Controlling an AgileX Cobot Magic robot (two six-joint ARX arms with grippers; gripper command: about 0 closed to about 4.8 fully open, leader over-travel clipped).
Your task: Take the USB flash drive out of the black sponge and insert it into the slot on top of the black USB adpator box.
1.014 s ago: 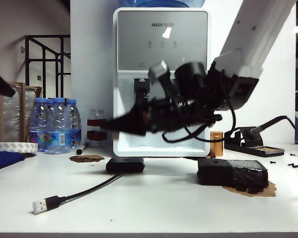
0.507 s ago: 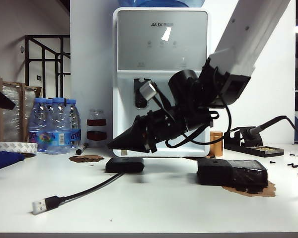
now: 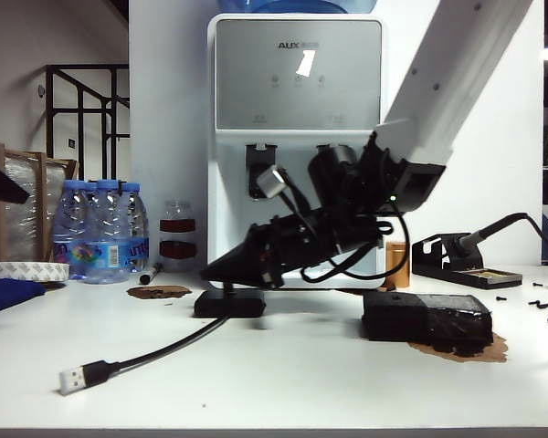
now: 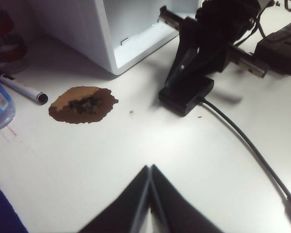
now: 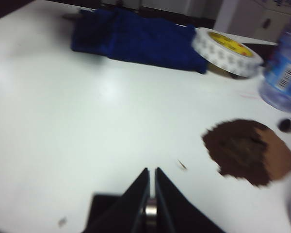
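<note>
The black USB adpator box (image 3: 230, 303) lies flat in front of the water dispenser, and its cable runs to a silver plug (image 3: 73, 377). My right gripper (image 3: 210, 270) slants down just above the box. It is shut on the USB flash drive (image 5: 151, 209), a small silver piece between the fingers. Under the jaws, the drive's thin lower end (image 3: 226, 286) points at the box top. The slot is hidden. The black sponge (image 3: 426, 318) sits to the right on a brown stain. My left gripper (image 4: 150, 167) is shut and empty, hovering over bare table near the left edge (image 3: 2, 179).
A white water dispenser (image 3: 297, 137) stands behind the box. Water bottles (image 3: 105, 228), a jar, a marker (image 4: 19, 87) and a brown stain (image 4: 82, 104) are at the left. A tape roll (image 5: 225, 50) and a blue cloth (image 5: 136, 41) lie further left. A soldering stand (image 3: 461, 260) is at the right.
My right gripper has tipped from nearly level to nose-down and sunk toward the adaptor box. The left gripper has barely moved.
</note>
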